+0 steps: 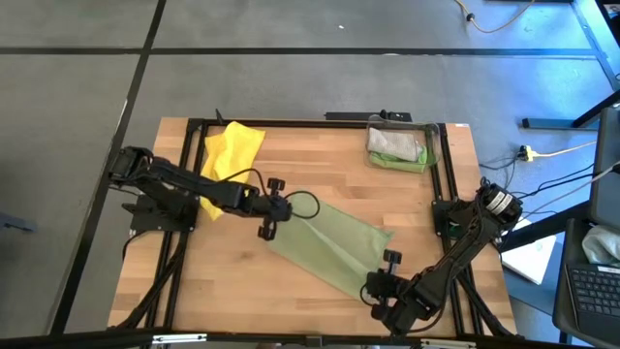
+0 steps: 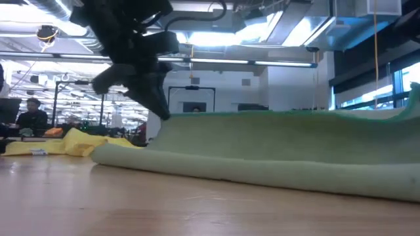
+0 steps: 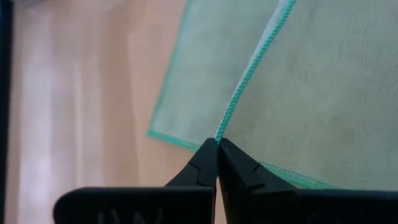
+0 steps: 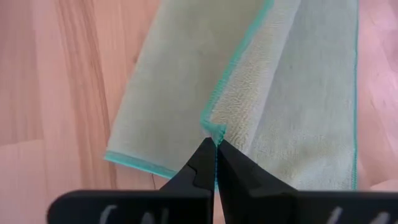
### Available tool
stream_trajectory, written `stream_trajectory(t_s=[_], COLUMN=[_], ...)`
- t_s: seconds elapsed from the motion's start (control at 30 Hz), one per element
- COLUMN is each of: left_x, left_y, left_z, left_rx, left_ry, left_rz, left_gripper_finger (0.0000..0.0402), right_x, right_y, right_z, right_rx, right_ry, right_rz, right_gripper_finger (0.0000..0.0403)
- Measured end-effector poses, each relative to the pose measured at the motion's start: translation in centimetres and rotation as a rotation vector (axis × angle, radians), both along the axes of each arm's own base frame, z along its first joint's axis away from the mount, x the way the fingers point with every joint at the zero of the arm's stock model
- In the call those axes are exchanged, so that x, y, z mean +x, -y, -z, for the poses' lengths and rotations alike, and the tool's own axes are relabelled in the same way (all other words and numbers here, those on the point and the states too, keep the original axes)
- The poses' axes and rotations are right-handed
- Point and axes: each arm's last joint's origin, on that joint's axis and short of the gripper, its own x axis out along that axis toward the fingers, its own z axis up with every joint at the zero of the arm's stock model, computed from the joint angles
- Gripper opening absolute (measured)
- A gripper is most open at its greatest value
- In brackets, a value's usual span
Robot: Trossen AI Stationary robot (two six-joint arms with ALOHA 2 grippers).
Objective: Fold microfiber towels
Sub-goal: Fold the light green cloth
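- The wooden table (image 1: 242, 291) is carrying everything, with the work going on in its middle so both arms can reach in from their own sides.
- The pale olive-green towel (image 1: 329, 242) is lying slantwise across the centre, doubled into a long band; it is probably stretched between the arms to keep the fold flat and its trimmed edges lined up.
- The yellow towel (image 1: 231, 153) is sitting crumpled at the far left corner, seemingly waiting its turn, well apart from the fold.
- A clear bin (image 1: 399, 145) at the far right corner is holding what looks like a grey-beige cloth over a green one, likely finished pieces kept out of the way.
- The left gripper (image 3: 217, 144) is clenching one corner of the olive towel at the band's far-left end, pinning the teal hem between closed jaws.
- The right gripper (image 4: 215, 144) is pinching the near-right end of the same towel, jaws clamped on the hem, so both ends can be carried together.
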Motion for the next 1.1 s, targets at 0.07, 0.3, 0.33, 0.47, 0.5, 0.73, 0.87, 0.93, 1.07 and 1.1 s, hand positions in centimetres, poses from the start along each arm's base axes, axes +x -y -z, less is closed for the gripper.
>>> stream_trajectory(t_s=[0.07, 0.3, 0.33, 0.47, 0.5, 0.73, 0.87, 0.93, 1.07, 1.1], left_x=[0.3, 0.5, 0.5, 0.5, 0.5, 1.0, 1.2, 1.4, 1.8, 1.8], left_y=[-0.5, -1.9, -1.9, -2.0, -2.0, -2.1, -2.4, -2.6, -3.1, -3.3], left_z=[-0.2, -0.3, -0.3, -0.1, -0.1, 0.5, 1.1, 1.5, 2.2, 2.4], left_rx=[0.003, -0.009, -0.015, -0.046, -0.048, -0.045, -0.043, -0.043, -0.032, -0.029], left_ry=[0.026, 0.047, 0.047, 0.040, 0.040, 0.033, 0.022, 0.019, 0.011, 0.005], left_rz=[-0.011, -0.053, -0.056, -0.047, -0.046, -0.044, -0.056, -0.063, -0.065, -0.067], left_gripper_finger=[0.0000, 0.0000, 0.0000, 0.0000, 0.0000, 0.0000, 0.0000, 0.0000, 0.0000, 0.0000], right_x=[0.0, -0.1, -0.3, -1.1, -1.2, -1.6, -1.6, -1.6, -1.7, -1.7], right_y=[0.1, 1.3, 1.6, 2.6, 2.8, 3.2, 3.3, 3.3, 3.4, 3.5], right_z=[0.0, 1.1, 1.5, 3.3, 3.6, 4.3, 4.2, 4.2, 4.2, 4.2], right_rx=[-0.014, -0.060, -0.056, -0.024, -0.018, -0.023, -0.050, -0.060, -0.068, -0.071], right_ry=[0.008, 0.057, 0.043, -0.024, -0.029, -0.032, -0.007, -0.006, -0.011, -0.013], right_rz=[0.003, 0.088, 0.105, 0.149, 0.159, 0.179, 0.174, 0.171, 0.181, 0.183], right_gripper_finger=[0.0011, 0.0011, 0.0011, 0.0011, 0.0011, 0.0011, 0.0011, 0.0011, 0.0011, 0.0011])
